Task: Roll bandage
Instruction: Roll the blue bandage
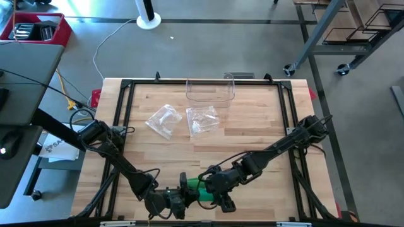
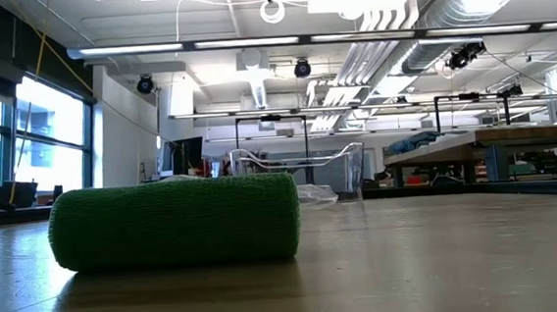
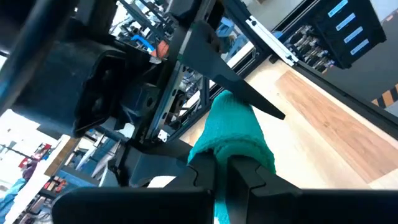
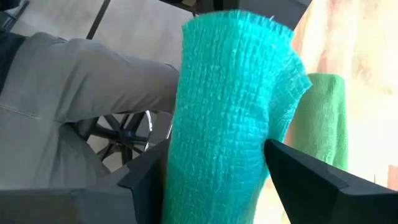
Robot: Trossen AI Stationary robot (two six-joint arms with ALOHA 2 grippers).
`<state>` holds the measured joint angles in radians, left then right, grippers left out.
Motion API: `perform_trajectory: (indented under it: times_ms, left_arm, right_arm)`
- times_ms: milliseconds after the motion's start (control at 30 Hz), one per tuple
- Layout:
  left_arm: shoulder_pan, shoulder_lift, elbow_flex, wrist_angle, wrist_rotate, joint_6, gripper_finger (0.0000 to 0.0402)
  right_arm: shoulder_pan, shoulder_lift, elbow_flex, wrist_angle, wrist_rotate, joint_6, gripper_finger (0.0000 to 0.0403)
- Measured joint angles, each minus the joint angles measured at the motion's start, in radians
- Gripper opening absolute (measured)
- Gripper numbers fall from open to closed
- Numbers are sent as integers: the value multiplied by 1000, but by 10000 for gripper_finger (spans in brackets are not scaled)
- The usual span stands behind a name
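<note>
Green bandage roll held between two claws at the table's near edge.

The wooden table (image 1: 252, 135) carries both dark arms, which meet at the middle of its near edge. A clear plastic bin (image 1: 210, 90) stands at the far edge, well apart from the work, with two clear plastic bags (image 1: 163, 120) lying just in front of it toward the middle. The green bandage (image 1: 203, 189) lies at the near edge between the claws. The right claw (image 4: 214, 165) is spread wide around the roll's thick body, fingers on either side. The left claw (image 3: 222, 171) is pressed together, pinching the bandage at its loose end. Nothing lies between the bags and the arms.
</note>
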<state>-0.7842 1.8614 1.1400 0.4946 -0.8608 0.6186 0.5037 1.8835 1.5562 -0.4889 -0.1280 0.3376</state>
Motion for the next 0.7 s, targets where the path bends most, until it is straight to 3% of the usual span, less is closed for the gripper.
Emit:
perform_trajectory:
  times_ms: [267, 500, 700]
  left_arm:
    - [-4, 0, 0, -9, -28, -12, 53]
    - [-16, 0, 0, -51, -41, -47, 104]
    - [-22, -2, 1, -108, -57, -131, 117]
  right_arm:
    - [3, 0, 0, 0, 24, -5, 212]
    - [16, 1, 0, -10, 73, -1, 136]
    - [23, 1, 0, -19, 124, 1, 66]
